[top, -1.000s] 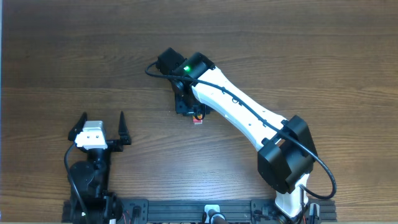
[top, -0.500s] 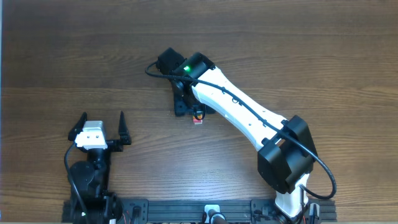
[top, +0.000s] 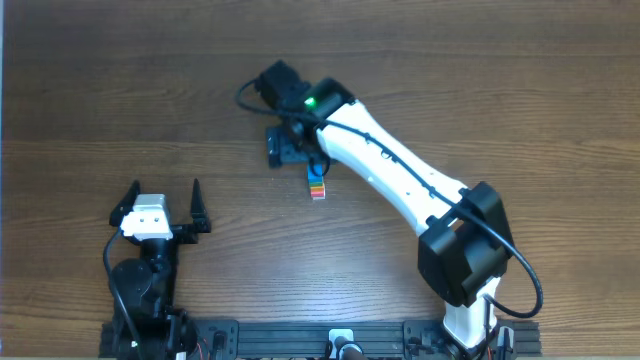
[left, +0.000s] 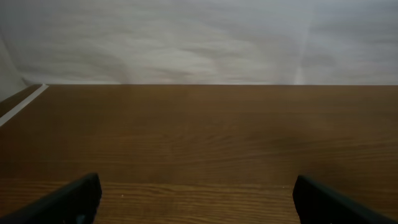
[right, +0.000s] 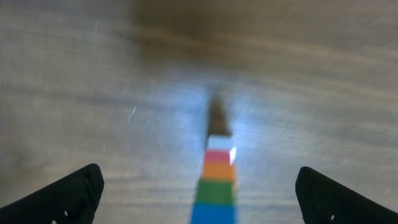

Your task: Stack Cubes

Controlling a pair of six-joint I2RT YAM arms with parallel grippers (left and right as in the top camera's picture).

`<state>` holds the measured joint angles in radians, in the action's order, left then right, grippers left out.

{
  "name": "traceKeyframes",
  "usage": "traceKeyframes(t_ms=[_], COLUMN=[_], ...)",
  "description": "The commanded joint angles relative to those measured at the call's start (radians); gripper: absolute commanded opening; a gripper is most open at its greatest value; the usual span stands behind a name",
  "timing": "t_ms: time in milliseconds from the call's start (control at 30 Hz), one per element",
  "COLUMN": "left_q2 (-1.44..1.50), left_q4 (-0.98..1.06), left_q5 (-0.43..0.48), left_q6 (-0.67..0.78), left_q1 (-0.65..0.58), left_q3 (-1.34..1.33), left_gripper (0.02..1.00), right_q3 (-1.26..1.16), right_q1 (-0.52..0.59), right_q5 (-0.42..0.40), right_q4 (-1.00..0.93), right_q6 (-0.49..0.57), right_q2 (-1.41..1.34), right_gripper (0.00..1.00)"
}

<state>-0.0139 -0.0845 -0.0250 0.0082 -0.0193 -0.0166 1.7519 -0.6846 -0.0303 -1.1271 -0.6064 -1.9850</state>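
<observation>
Right gripper point(top: 290, 150) has pulled off the cube stack point(top: 317, 186) since a second ago. It was sitting right over the stack; now it's shifted toward the worktop's point(top: 520, 80) far edge and slightly left, and the stack shows uncovered. Left arm hasn't budged.

Left gripper point(top: 165, 186): parked by the near edge, left side, fingers spread wide, nothing between them.

Stack: roughly mid-worktop, standing on its own, five cubes visible. From the right wrist camera the order reads blue nearest the camera, then green, orange, red point(right: 216, 186), and a pale one.

Right gripper point(right: 205, 211): fingers wide apart, holding nothing, clear of the stack. The arm reaches in diagonally from the near right corner.
</observation>
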Motion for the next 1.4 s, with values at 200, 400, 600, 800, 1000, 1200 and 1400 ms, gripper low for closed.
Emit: traceKeyframes(t_ms=[200, 400, 600, 800, 1000, 1200, 1400], left_q2=[0.008, 0.008, 0.008, 0.008, 0.008, 0.008, 0.008], left_q4=[0.003, 0.003, 0.003, 0.003, 0.003, 0.003, 0.003], left_q5=[0.010, 0.010, 0.010, 0.010, 0.010, 0.010, 0.010], left_q6=[0.014, 0.014, 0.014, 0.014, 0.014, 0.014, 0.014], left_q1=[0.000, 0.000, 0.000, 0.000, 0.000, 0.000, 0.000], left_q3=[0.005, 0.005, 0.005, 0.005, 0.005, 0.005, 0.005], left_gripper=[1.000, 1.000, 1.000, 1.000, 1.000, 1.000, 1.000], right_q3=[0.165, 0.159, 0.051, -0.217, -0.550, -0.774, -0.918], right_q1=[0.234, 0.373, 0.505, 0.629, 0.670, 0.678, 0.684], right_q5=[-0.226, -0.300, -0.294, -0.176, -0.069, -0.050, -0.001], right_q4=[-0.022, -0.066, -0.017, 0.121, 0.267, 0.297, 0.303], right_q6=[0.226, 0.309, 0.362, 0.406, 0.466, 0.466, 0.467], right_q2=[0.018, 0.111, 0.306, 0.610, 1.016, 1.418, 1.674], right_gripper=[0.991, 0.993, 0.991, 0.991, 0.993, 0.991, 0.993])
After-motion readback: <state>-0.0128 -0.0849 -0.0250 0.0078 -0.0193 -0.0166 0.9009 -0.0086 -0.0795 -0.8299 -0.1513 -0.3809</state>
